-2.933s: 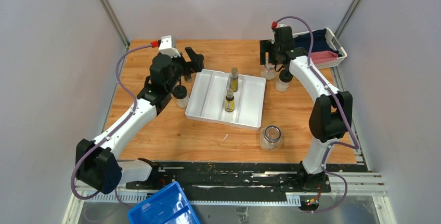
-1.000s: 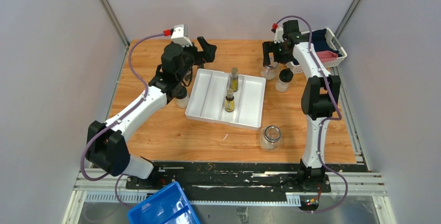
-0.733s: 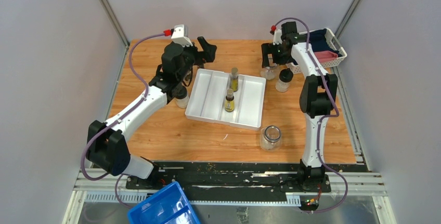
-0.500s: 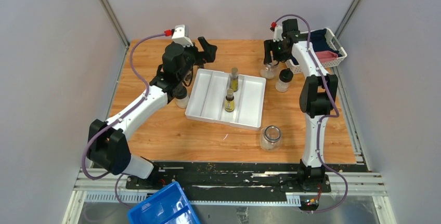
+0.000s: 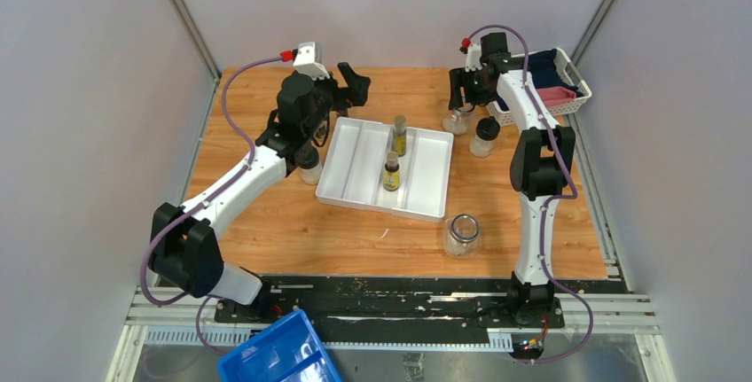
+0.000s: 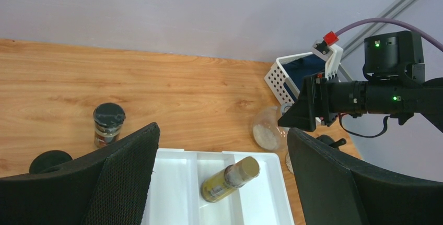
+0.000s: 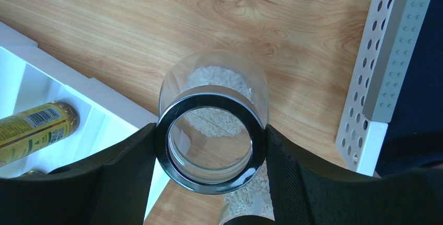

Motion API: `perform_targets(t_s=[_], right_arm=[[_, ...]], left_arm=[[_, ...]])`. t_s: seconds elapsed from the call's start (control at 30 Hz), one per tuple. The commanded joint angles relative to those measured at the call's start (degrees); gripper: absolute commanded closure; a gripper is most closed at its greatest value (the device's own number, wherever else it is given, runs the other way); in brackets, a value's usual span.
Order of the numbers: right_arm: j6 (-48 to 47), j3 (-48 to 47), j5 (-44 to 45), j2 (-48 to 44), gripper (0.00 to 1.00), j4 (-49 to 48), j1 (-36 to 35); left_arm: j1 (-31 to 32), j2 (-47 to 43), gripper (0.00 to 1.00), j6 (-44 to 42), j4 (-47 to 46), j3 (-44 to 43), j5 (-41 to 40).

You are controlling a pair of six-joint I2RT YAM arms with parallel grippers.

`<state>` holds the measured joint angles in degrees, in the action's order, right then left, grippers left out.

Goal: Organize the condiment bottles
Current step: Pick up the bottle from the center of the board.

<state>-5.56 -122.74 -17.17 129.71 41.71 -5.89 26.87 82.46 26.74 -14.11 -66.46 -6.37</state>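
Two slim yellow-labelled bottles (image 5: 400, 136) (image 5: 391, 172) stand in the white divided tray (image 5: 355, 165). One of them shows under my left gripper (image 6: 230, 178). My left gripper (image 5: 350, 85) (image 6: 222, 136) is open and empty above the tray's far end. My right gripper (image 5: 459, 103) (image 7: 211, 146) is shut on the silver rim of a clear jar of white granules (image 5: 458, 120) (image 7: 211, 136), right of the tray. A black-lidded jar (image 5: 483, 136) stands just beside it. A squat clear glass jar (image 5: 462, 234) stands near the front. Another black-lidded jar (image 5: 308, 162) and a small dark-capped shaker (image 6: 108, 125) stand left of the tray.
A white perforated basket (image 5: 550, 81) (image 7: 386, 52) with dark and pink contents sits at the far right corner, close to my right gripper. A blue bin (image 5: 279, 355) lies off the table's near edge. Grey walls enclose the wooden table (image 5: 266, 222).
Since 2.9 s ago my left arm has swung up and right over the tray's far end, and my right wrist has come down to the clear jar. Little has moved in the last second.
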Motion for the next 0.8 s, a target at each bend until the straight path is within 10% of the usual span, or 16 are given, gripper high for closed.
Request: perform_targets(t_s=[0.0,0.77], right_arm=[[0.4,-1.9,-0.8,1.0,1.0,2.8,-0.5],[0.7,-5.5,2.6,-2.0,1.0,1.8,-2.1]], left_arm=[[0.5,0.1,0.05,-0.7,-1.3,-0.9,0.5],[0.5,1.2,0.05,-0.8,-1.3,-1.3,0.5]])
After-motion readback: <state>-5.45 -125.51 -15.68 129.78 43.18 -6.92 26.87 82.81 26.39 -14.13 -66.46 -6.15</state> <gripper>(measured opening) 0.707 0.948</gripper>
